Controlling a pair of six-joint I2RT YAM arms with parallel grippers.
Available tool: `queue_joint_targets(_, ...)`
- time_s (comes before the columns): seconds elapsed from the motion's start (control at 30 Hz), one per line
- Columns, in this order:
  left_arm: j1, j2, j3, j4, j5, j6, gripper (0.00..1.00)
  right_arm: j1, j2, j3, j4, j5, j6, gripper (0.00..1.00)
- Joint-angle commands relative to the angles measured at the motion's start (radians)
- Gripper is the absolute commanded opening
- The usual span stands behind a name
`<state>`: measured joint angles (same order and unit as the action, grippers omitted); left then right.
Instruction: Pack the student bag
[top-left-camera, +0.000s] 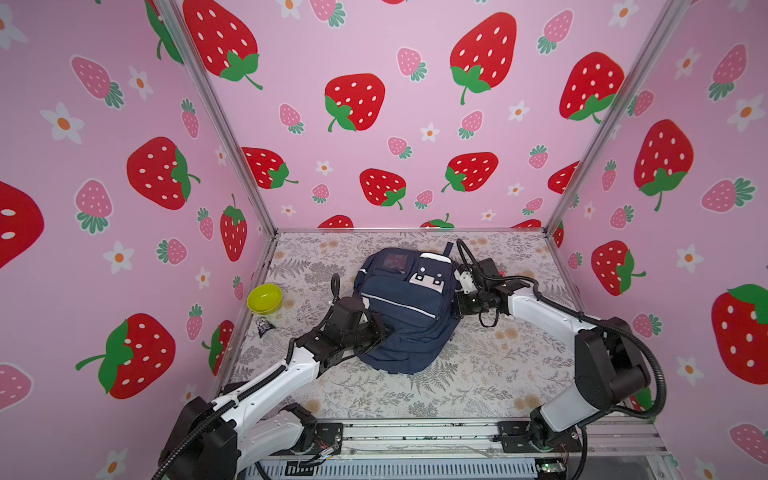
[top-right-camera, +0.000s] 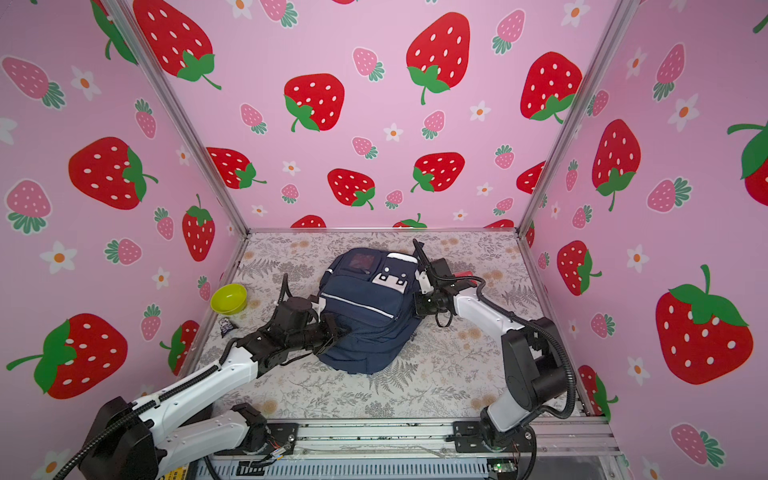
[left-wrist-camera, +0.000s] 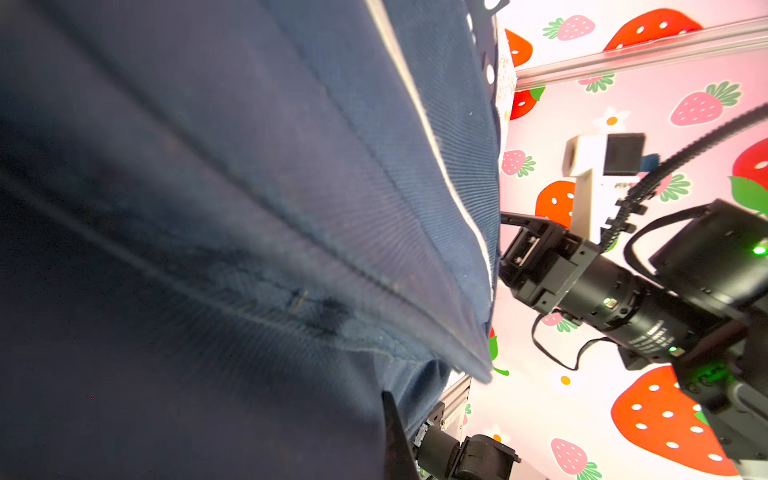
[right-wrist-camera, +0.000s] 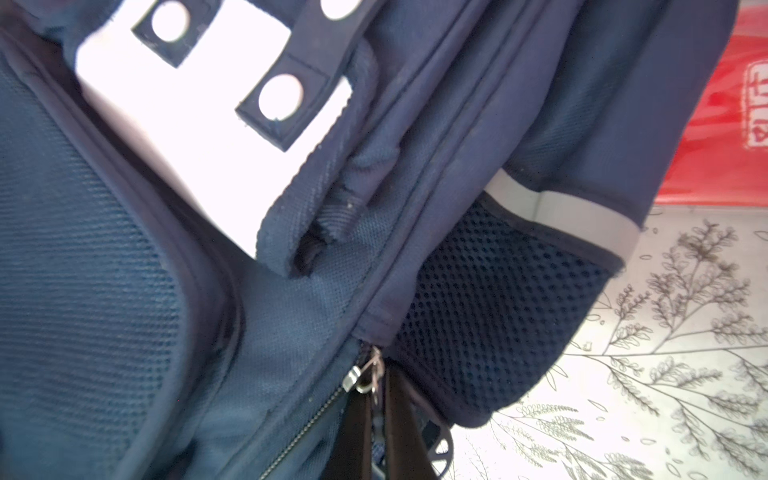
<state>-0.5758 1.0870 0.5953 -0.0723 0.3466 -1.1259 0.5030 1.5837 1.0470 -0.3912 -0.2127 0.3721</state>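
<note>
Large navy-blue fabric student bag (top-left-camera: 401, 316) lies flat, front face up, mid-table and nearer the back edge of the floral-covered table (top-left-camera: 478, 370). White cartoon-face patch (top-left-camera: 430, 276) sits at its far end.

Left gripper (top-left-camera: 386, 330): jaws closed, tip pressed against the bag's near-left flank. The wrist view is filled with blue cloth; I cannot tell whether any fabric is pinched.

Right gripper (right-wrist-camera: 376, 419): jaws closed to a narrow slit on the small metal zip pull (right-wrist-camera: 365, 376) on the bag's right side, beside the black mesh side pocket (right-wrist-camera: 490, 316).

Handling, as judged: soft, slack cloth, bulky but probably light, since it sags. It will fold and drag rather than slide as one piece. Zip likely needs counter-hold, or the whole bag follows the pull. Best holds: zip pull, seam ridges, top loop; broad panels would only bunch.

Loose items: lime-green round bowl (top-left-camera: 264, 298) and small dark packet (top-left-camera: 264, 326) by the left edge; flat red packet (right-wrist-camera: 723, 108) touching the bag's far-right side.
</note>
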Motion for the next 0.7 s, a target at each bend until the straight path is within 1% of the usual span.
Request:
queue_joint_targets(0.0, -0.018, -0.017, -0.034, -0.013, 0.027, -0.033, 0.10, -0.058, -0.081, -0.010, 0.049, 0.184, -0.014, 0.12)
queue_joint_targets(0.03, -0.023, -0.015, -0.030, 0.018, 0.033, -0.042, 0.22, -0.037, -0.117, -0.030, 0.049, 0.184, -0.019, 0.20)
queue_joint_targets(0.07, -0.025, -0.014, -0.014, 0.029, 0.033, -0.041, 0.34, -0.013, -0.155, -0.053, 0.051, 0.175, -0.021, 0.30)
queue_joint_targets(0.1, -0.025, -0.016, 0.008, 0.023, 0.032, -0.027, 0.41, 0.011, -0.205, -0.080, 0.055, 0.159, -0.017, 0.40)
queue_joint_targets(0.13, -0.025, -0.018, 0.037, 0.007, 0.029, -0.009, 0.45, 0.030, -0.241, -0.102, 0.055, 0.145, -0.013, 0.47)
queue_joint_targets(0.17, -0.024, -0.021, 0.077, -0.030, 0.017, 0.020, 0.48, 0.052, -0.281, -0.129, 0.055, 0.124, -0.009, 0.51)
queue_joint_targets(0.2, -0.023, -0.022, 0.125, -0.080, 0.005, 0.061, 0.50, 0.067, -0.322, -0.152, 0.089, 0.098, -0.007, 0.58)
queue_joint_targets(0.27, -0.025, -0.020, 0.225, -0.188, -0.020, 0.146, 0.53, 0.081, -0.386, -0.193, 0.121, 0.043, 0.002, 0.64)
queue_joint_targets(0.33, -0.024, -0.019, 0.303, -0.274, -0.055, 0.213, 0.56, 0.081, -0.431, -0.231, 0.184, -0.055, 0.010, 0.69)
queue_joint_targets(0.43, -0.012, -0.006, 0.352, -0.348, -0.099, 0.266, 0.61, 0.081, -0.429, -0.272, 0.292, -0.223, 0.030, 0.75)
queue_joint_targets(0.47, 0.002, 0.014, 0.354, -0.354, -0.084, 0.269, 0.63, 0.081, -0.411, -0.277, 0.326, -0.264, 0.035, 0.79)
queue_joint_targets(0.5, 0.014, 0.039, 0.352, -0.353, -0.055, 0.264, 0.63, 0.082, -0.390, -0.284, 0.357, -0.292, 0.040, 0.80)
queue_joint_targets(0.57, 0.032, 0.090, 0.345, -0.346, 0.003, 0.248, 0.63, 0.081, -0.346, -0.293, 0.393, -0.309, 0.045, 0.80)
queue_joint_targets(0.6, 0.033, 0.113, 0.341, -0.340, 0.023, 0.243, 0.66, 0.080, -0.323, -0.294, 0.407, -0.315, 0.047, 0.80)
queue_joint_targets(0.67, 0.033, 0.132, 0.324, -0.326, 0.032, 0.224, 0.67, 0.077, -0.287, -0.288, 0.419, -0.328, 0.042, 0.80)
